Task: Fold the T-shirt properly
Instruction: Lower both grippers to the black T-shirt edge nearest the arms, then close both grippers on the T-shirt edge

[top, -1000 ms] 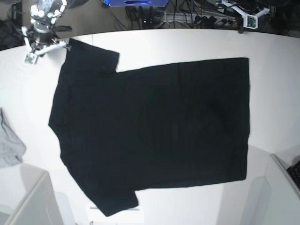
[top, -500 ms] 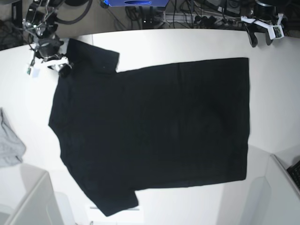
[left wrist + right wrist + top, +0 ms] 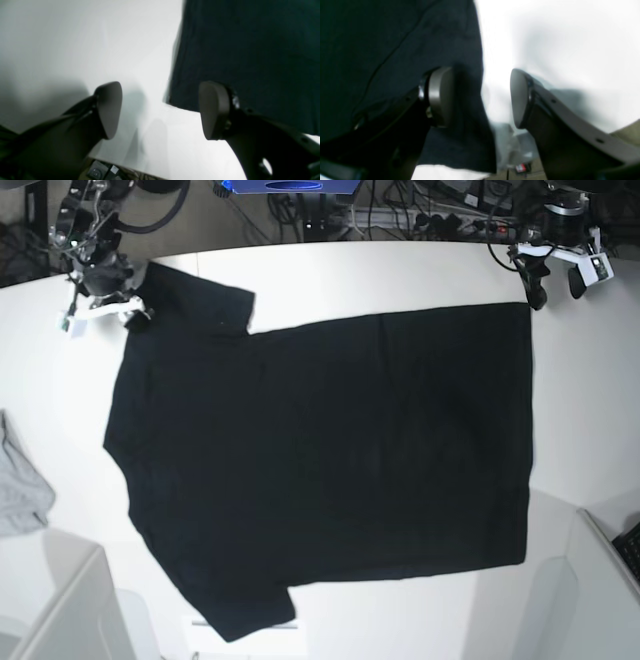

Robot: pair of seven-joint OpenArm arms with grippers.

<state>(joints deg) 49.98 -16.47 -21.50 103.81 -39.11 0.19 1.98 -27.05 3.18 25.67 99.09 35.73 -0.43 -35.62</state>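
Note:
The black T-shirt (image 3: 330, 460) lies spread flat on the white table (image 3: 400, 275), plain side up, collar end at the left and hem at the right. My right gripper (image 3: 103, 318) stands open at the far left sleeve corner. In the right wrist view the sleeve's edge (image 3: 460, 37) runs between the right gripper's (image 3: 480, 97) fingers. My left gripper (image 3: 556, 288) hangs open at the far right hem corner. In the left wrist view that corner of the T-shirt (image 3: 250, 50) sits between the left gripper's (image 3: 160, 110) spread fingers. Neither gripper holds cloth.
A small light grey cloth (image 3: 20, 490) lies at the table's left edge. White box-like blocks stand at the near left (image 3: 60, 600) and near right (image 3: 600, 580). Cables and gear (image 3: 400, 215) crowd the floor beyond the far table edge.
Both grippers have gone from shut to open. The left arm came in from behind the table to the hem corner. The right gripper settled lower at the sleeve corner.

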